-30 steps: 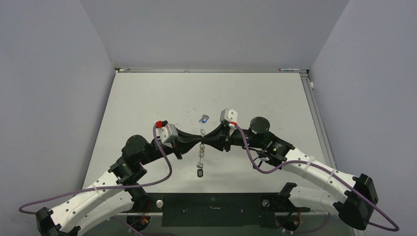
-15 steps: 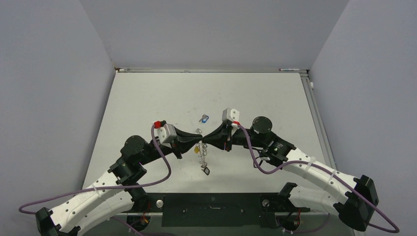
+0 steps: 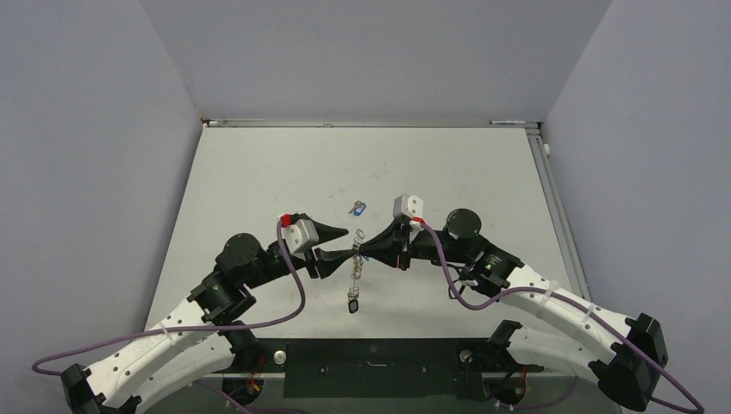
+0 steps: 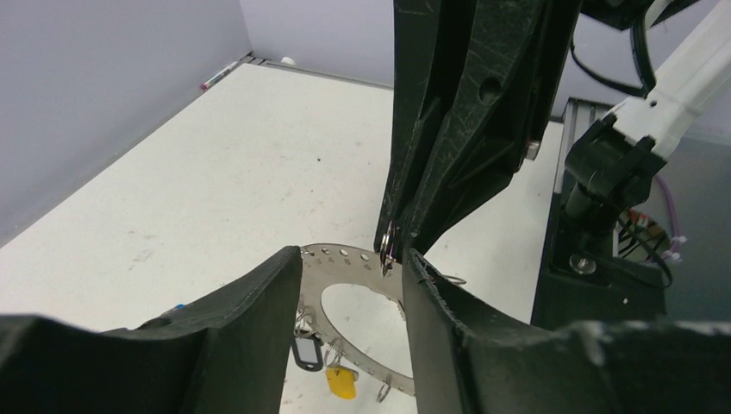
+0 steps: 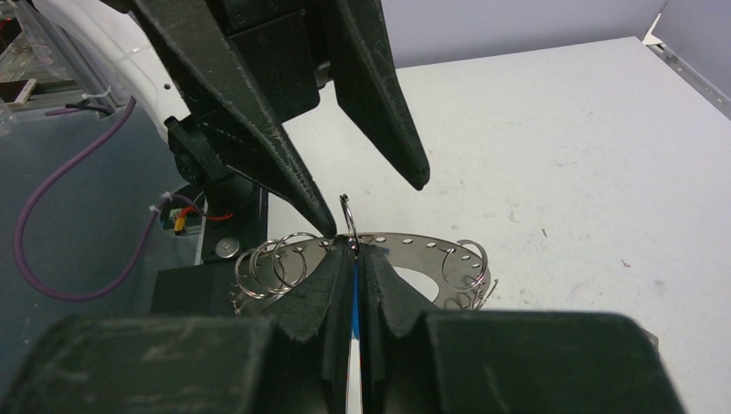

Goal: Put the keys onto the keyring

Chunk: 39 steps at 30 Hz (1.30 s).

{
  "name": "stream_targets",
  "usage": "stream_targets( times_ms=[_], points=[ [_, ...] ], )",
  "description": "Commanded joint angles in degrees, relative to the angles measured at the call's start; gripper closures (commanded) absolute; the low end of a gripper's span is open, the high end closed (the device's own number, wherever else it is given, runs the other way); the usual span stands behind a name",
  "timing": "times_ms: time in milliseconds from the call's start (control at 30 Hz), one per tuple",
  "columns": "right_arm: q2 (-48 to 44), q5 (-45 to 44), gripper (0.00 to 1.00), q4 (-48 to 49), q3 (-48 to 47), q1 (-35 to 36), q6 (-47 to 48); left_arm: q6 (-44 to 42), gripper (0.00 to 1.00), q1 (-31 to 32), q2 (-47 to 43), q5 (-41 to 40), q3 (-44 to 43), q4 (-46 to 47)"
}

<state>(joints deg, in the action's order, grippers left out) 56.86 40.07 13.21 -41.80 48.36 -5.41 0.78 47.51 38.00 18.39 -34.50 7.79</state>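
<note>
The keyring is a flat silvery hoop with holes round its rim, hanging in the air between the two grippers. Several small split rings, a black tag and a yellow tag hang from it. My right gripper is shut at the hoop's top edge. A blue key head shows between its fingers and a small split ring sticks up from them. My left gripper is open and its fingers are beside the hoop. Another blue key lies on the table behind.
The white table has grey walls on three sides. A pen lies along the back edge. A black mounting plate and purple cables sit at the near edge by the arm bases.
My left gripper has opened, its upper finger swinging away from the hoop. The hoop swung and now hangs straight down from my right gripper's tips, which shifted slightly right.
</note>
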Motion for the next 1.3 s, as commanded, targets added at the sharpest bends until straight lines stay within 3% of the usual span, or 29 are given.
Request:
stream_targets(
  times_ms=[0, 233, 433, 700, 1267],
  points=[
    [-3.0, -1.0, 0.95, -1.6, -4.7, 0.3, 3.1, -5.8, 0.55, -0.2, -0.2, 1.6, -5.8, -7.1],
    [-1.3, -3.7, 0.95, -19.0, -11.5, 1.9, 9.8, -12.6, 0.55, -0.2, 2.4, 10.6, -14.2, -24.7],
    [-0.2, -11.0, 0.95, -30.4, -17.4, 5.5, 13.5, -16.8, 0.55, 0.9, 5.2, 7.7, -21.0, -35.2],
    [2.3, -18.1, 0.95, -39.9, -23.4, 9.1, 16.7, -21.0, 0.65, 3.1, 15.5, 7.4, -30.8, -45.2],
    [5.4, -23.2, 0.95, -45.6, -28.7, 13.4, 18.1, -18.6, 0.74, 3.8, 18.5, 8.6, -28.3, -39.5]
  ],
)
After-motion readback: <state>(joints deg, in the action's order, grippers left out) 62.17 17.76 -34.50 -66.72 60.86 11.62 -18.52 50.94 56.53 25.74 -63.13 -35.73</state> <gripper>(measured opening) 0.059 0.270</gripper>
